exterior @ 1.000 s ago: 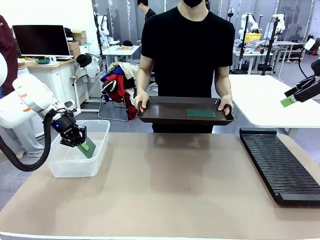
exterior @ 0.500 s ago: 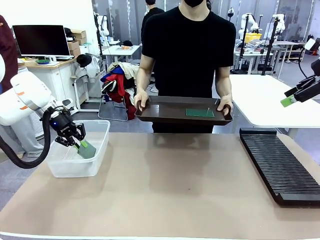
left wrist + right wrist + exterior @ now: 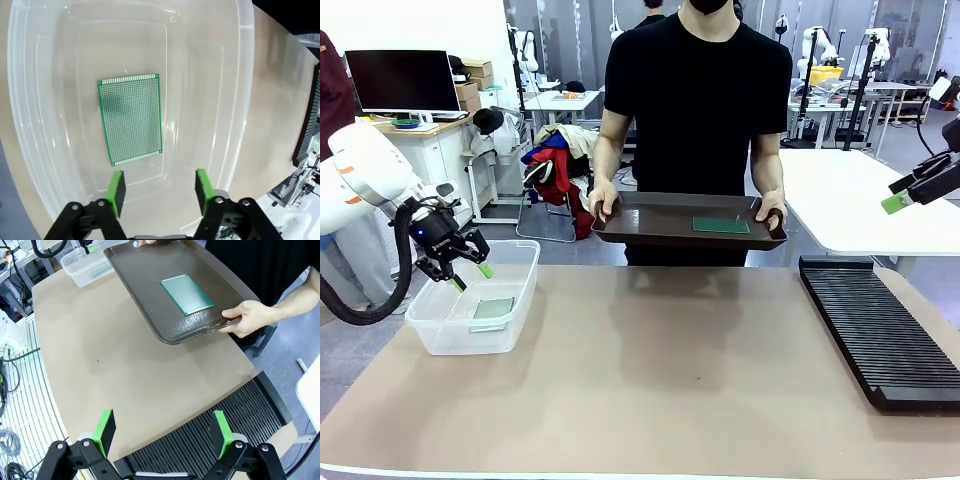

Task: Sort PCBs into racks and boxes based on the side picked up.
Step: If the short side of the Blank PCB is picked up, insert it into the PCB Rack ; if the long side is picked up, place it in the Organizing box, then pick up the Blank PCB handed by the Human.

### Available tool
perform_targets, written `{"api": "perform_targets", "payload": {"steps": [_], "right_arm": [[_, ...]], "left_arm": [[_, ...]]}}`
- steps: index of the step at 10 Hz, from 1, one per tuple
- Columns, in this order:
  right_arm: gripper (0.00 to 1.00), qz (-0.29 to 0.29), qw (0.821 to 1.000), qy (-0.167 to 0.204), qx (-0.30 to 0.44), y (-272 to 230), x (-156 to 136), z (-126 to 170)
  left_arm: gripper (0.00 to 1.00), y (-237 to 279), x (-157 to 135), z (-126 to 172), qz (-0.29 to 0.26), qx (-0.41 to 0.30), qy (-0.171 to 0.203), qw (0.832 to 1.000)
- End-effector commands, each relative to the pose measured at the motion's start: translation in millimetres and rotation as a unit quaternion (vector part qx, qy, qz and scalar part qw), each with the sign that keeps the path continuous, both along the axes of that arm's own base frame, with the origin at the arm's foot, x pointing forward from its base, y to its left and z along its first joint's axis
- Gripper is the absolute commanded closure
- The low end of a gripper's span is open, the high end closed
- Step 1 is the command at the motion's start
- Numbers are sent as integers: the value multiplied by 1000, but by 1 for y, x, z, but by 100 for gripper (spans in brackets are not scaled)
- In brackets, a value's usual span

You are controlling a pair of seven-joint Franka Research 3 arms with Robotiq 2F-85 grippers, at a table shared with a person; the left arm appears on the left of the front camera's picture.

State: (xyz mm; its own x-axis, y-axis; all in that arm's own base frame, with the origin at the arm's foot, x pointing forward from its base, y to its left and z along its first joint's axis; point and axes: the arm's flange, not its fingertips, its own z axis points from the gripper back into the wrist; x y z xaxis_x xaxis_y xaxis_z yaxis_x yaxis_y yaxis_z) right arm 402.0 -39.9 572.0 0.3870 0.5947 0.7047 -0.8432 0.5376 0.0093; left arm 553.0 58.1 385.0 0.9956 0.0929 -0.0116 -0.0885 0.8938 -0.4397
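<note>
One green PCB point(image 3: 131, 118) lies flat on the bottom of the clear box point(image 3: 525, 282) at the table's left; it also shows through the box wall as the PCB point(image 3: 493, 307). My left gripper point(image 3: 470, 274) hovers open just above the box point(image 3: 240, 105), nothing between its fingers. A second PCB point(image 3: 721, 225) rests on the dark brown tray point(image 3: 650, 225) that a person holds at the far edge, also seen as the PCB point(image 3: 186, 294). The black slotted rack point(image 3: 875, 325) lies at the right. My right gripper point(image 3: 900, 198) is raised open at the far right, above the rack point(image 3: 210, 440).
The person stands at the far side with both hands point(image 3: 602, 205) on the tray's handles. A white table point(image 3: 850, 200) stands behind the rack. Bare tan tabletop point(image 3: 690, 370) spreads between box and rack.
My left gripper opened and let go of the PCB, which dropped flat into the box. The gripper then rose and drew back left. The right arm stayed still.
</note>
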Motion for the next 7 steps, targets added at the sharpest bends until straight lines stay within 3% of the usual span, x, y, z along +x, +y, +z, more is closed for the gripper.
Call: {"api": "perform_targets", "payload": {"steps": [1, 3, 4, 7], "right_arm": [[0, 6, 1000, 1, 9, 1, 1, -1], [0, 6, 1000, 1, 9, 1, 1, -1], [0, 6, 1000, 1, 9, 1, 1, -1], [0, 6, 1000, 1, 9, 1, 1, -1]], "left_arm": [[0, -8, -11, 12, -7, 21, 1, 1000], [0, -13, -13, 24, -4, -6, -26, 1000], [0, -5, -3, 14, -9, 8, -11, 1000], [0, -5, -3, 14, -9, 8, -11, 1000]]}}
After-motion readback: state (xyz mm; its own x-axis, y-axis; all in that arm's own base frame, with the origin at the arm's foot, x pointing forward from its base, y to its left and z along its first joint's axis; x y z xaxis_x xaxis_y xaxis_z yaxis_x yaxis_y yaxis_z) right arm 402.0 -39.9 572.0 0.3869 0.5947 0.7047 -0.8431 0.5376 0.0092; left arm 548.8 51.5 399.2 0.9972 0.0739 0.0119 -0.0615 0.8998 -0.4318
